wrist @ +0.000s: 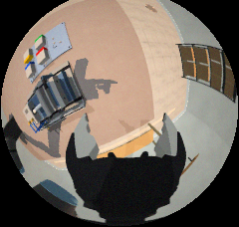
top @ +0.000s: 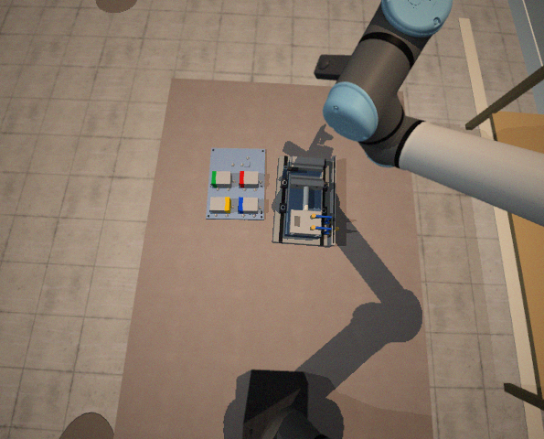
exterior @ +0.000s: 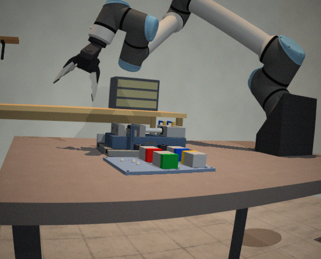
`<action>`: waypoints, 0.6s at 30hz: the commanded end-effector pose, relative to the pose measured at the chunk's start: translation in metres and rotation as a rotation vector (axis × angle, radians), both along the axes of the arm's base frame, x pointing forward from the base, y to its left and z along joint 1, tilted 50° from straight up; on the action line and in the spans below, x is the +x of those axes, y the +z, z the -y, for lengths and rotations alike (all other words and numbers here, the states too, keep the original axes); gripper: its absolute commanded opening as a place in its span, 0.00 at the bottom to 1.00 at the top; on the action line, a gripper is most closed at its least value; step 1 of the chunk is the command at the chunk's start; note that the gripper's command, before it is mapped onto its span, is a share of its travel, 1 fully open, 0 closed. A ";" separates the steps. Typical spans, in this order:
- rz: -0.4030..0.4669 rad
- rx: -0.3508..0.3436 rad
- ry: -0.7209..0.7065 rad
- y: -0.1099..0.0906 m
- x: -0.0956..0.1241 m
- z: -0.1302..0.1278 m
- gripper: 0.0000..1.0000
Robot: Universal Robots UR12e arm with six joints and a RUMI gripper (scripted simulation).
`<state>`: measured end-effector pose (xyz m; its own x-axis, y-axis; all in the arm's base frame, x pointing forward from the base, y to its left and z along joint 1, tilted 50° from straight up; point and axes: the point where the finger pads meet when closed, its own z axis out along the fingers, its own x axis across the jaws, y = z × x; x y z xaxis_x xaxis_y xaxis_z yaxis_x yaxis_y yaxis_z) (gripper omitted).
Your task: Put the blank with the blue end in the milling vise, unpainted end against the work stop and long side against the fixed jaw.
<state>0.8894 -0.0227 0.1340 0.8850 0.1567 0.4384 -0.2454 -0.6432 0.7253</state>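
The blank with the blue end [top: 247, 204] lies flat on the light blue plate [top: 236, 183], in the front right spot next to the vise; it also shows in the side view [exterior: 178, 150] and the wrist view [wrist: 31, 69]. The milling vise [top: 306, 201] stands right of the plate, its hosed end block [top: 301, 222] at the near end and the other end block [top: 308, 165] at the far end. Nothing lies between the jaws. My gripper [exterior: 74, 84] is open and empty, high above the table's far end, well away from the plate; its fingers show in the wrist view [wrist: 126, 132].
Blanks with green [top: 220, 177], red [top: 249, 177] and yellow [top: 220, 204] ends lie on the same plate. A wooden bench [exterior: 84, 113] with a drawer cabinet [exterior: 134, 93] stands behind the table. The arm's black base [exterior: 286, 125] is at one table end.
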 end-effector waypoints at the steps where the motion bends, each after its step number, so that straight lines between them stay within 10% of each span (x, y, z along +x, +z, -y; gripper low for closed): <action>1: -0.028 0.010 0.003 -0.017 -0.012 -0.014 1.00; 13: -0.254 0.049 -0.017 -0.123 -0.120 -0.091 1.00; 18: -0.386 0.035 -0.042 -0.177 -0.206 -0.125 1.00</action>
<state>0.7504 0.0740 0.0017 0.9724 0.1403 0.1866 -0.0464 -0.6672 0.7435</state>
